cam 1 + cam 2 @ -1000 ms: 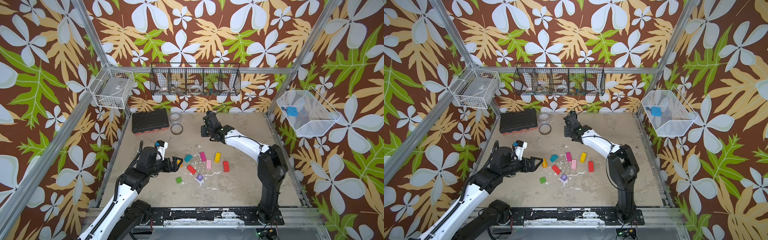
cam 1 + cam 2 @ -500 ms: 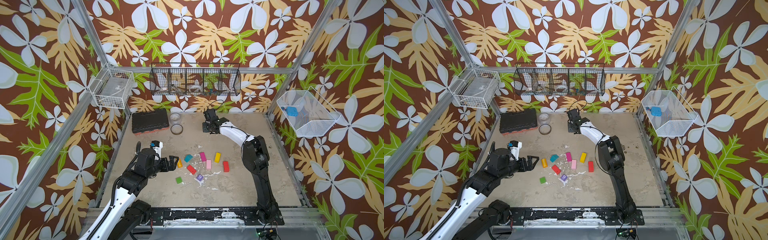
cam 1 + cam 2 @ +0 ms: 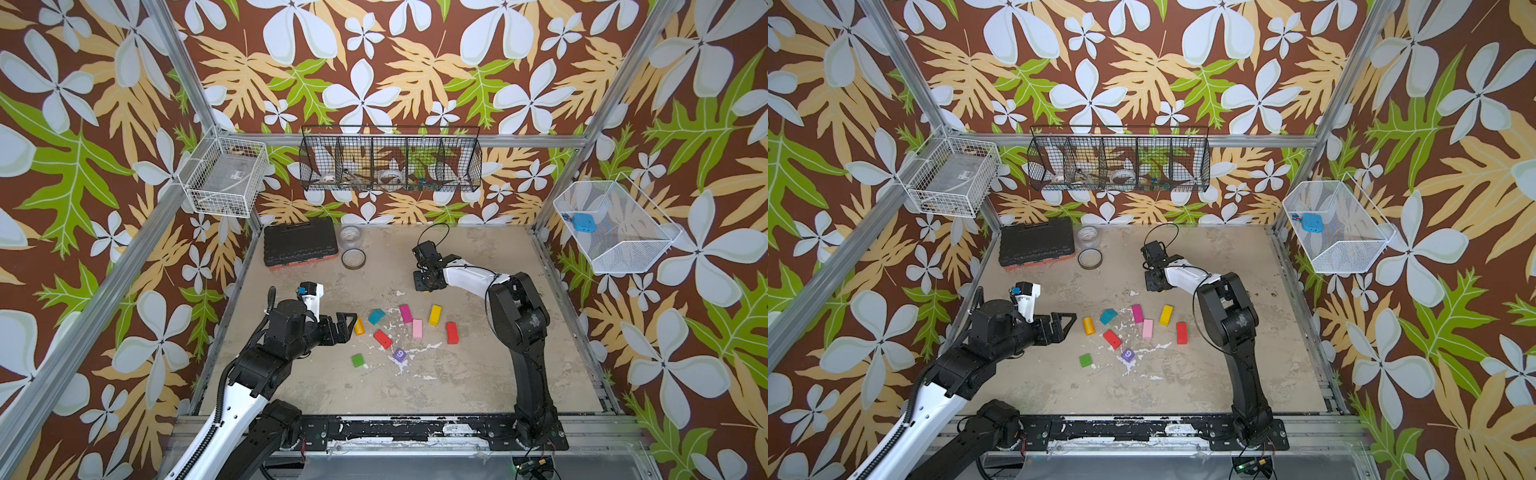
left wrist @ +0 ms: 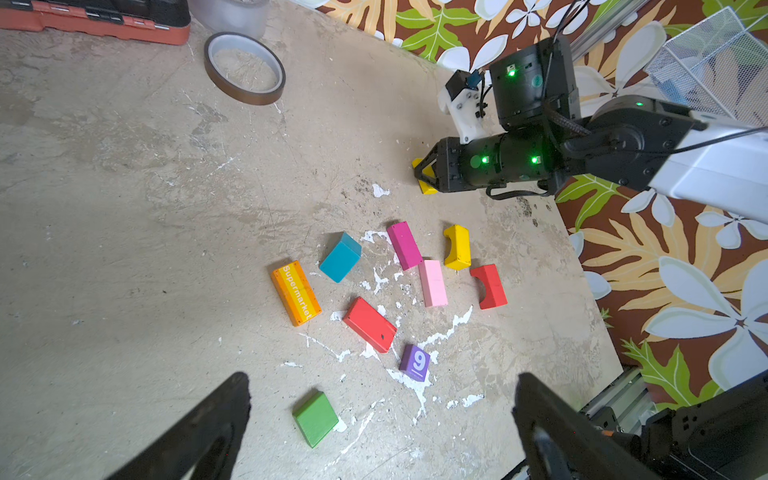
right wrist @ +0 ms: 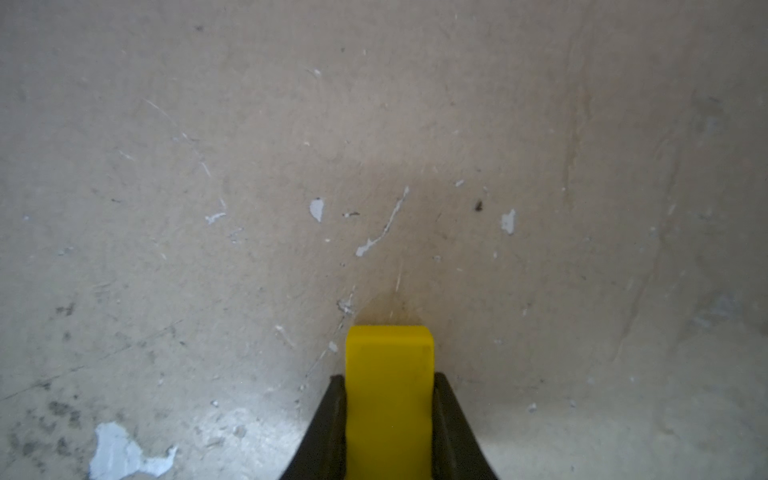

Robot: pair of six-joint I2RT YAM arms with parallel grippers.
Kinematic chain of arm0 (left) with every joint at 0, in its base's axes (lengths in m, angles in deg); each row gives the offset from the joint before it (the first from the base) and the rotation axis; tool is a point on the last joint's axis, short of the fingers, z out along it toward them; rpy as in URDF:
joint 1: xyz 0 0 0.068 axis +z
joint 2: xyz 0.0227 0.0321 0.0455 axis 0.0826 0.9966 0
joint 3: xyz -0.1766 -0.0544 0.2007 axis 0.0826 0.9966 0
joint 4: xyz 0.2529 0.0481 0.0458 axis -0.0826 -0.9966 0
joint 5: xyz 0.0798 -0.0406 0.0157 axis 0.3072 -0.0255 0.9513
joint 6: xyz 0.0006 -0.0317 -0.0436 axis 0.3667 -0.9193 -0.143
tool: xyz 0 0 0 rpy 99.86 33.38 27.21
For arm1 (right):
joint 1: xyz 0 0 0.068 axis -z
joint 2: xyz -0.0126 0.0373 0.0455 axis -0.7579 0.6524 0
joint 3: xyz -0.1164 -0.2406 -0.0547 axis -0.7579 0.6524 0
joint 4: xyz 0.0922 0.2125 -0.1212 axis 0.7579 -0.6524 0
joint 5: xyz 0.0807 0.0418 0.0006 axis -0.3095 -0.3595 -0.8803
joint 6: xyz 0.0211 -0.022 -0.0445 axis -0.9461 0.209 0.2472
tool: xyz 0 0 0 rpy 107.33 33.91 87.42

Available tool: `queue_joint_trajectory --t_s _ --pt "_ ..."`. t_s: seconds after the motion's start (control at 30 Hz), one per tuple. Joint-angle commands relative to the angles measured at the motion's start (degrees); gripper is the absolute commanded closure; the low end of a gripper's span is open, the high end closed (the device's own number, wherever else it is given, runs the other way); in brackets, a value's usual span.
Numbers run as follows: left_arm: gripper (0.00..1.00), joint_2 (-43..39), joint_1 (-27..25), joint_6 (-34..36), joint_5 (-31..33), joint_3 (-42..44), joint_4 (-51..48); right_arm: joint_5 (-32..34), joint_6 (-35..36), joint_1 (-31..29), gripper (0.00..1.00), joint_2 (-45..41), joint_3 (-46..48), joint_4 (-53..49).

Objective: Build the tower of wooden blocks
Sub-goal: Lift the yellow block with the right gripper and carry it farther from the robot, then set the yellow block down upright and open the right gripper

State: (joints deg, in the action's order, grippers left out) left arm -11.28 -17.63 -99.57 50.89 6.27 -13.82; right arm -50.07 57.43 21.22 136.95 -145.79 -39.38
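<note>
Grips a yellow block [image 5: 390,374] in the right hand [image 4: 420,174], low at the bench [image 3: 478,374], behind the other wood blocks [image 3: 417,328]. Holds the left hand [image 3: 1066,327] spread wide and empty, just beside the orange block [image 3: 1088,325]. Leaves the rest lying flat, unstacked, clustered mid-bench.

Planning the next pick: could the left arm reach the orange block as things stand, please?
Probably yes: the left end effector is open close to the orange block, with nothing between them or on top of it.

Right claw [image 4: 423,176] pinches a yellow block [image 4: 429,189], apart from nine loose blocks [image 4: 370,324]
</note>
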Motion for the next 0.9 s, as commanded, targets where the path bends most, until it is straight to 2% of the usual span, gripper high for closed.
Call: queue_joint_trajectory --t_s 0.0,0.53,0.6,0.8,0.87 --pt "0.00 -0.22 -0.26 0.43 -0.34 -0.24 0.63 0.37 -0.38 0.10 0.86 -0.45 0.46 1.65" --pt "0.00 -1.19 -0.57 0.39 -0.32 -0.23 0.72 0.93 -2.15 2.69 0.79 -1.05 2.52 2.34" --pt "0.00 -1.19 -0.79 0.35 -0.40 -0.23 0.72 0.98 -2.42 2.89 0.71 -1.62 3.16 2.66" --pt "0.00 -1.43 -1.27 0.42 -0.31 -0.16 0.63 1.04 -2.84 3.00 0.69 -2.28 4.34 3.21" --pt "0.00 -1.59 -1.45 0.40 -0.36 -0.21 0.63 1.07 -2.94 3.09 0.64 -2.70 4.89 3.48"
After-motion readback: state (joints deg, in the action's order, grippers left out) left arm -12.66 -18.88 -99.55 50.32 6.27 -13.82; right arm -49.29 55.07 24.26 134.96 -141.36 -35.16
